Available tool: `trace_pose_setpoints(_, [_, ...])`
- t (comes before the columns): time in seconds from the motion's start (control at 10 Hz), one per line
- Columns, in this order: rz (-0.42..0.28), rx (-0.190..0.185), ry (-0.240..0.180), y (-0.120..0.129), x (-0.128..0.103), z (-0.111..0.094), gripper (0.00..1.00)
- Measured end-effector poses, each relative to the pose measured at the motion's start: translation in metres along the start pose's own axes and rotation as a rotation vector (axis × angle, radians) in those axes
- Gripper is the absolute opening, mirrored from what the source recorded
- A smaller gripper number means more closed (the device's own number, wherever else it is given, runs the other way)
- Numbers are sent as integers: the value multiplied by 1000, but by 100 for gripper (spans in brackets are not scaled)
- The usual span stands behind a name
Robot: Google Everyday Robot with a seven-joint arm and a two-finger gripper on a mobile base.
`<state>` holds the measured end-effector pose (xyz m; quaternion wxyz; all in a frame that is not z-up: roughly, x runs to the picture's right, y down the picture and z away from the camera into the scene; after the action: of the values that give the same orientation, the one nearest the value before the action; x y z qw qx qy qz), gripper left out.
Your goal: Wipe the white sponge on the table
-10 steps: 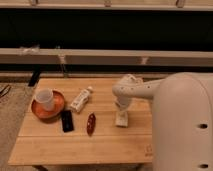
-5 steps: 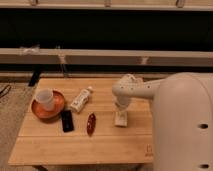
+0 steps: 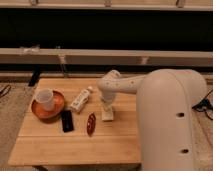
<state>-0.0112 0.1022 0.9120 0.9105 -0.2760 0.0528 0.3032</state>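
White sponge point(image 3: 107, 115) sits on the tabletop point(image 3: 55, 145), right of centre, just right of the dark red oblong item point(image 3: 91, 124). It lies flat on the slats with its long axis running roughly front to back.

Camera view, the only one we have:
- The tool point(image 3: 106, 104) is straight above the sponge, coming down off the bent white arm point(image 3: 122, 85). It is clenched, and it looks clamped on the sponge's top end, though the contact point is too small for us to confirm.
- The sponge's underside seems to be touching the wood, so we read this as the wiping step: sponge gripped and pressed down, stroke either under way or about to start.
- To the left are the white tube bottle point(image 3: 81, 99), lying at an angle, the black phone point(image 3: 66, 120), and the orange bowl point(image 3: 48, 106) with a white cup point(image 3: 45, 98) in it. All of them are well apart from the sponge except the red item, which is near it.
- The robot's white body point(image 3: 172, 125) hides the right end of the tabletop, so we can't judge how much room there is on that side.

Our call on the next move:
- Keep the grip shut and hold light downward pressure.
- Drag the sponge along the slats in the bare strip around it.
- Strokes toward the front or back edge look safest. A stroke to the left would push the red item, and then the phone.
- Watch that the sponge doesn't fold or slip out if it catches on a gap between slats.
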Motion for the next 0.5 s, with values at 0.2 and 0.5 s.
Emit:
trace_pose_setpoints(0.2, [-92,-21,-31,18,-45,4,0])
trace_pose_setpoints(0.5, [-226,-54,-71,54,-81,4,0])
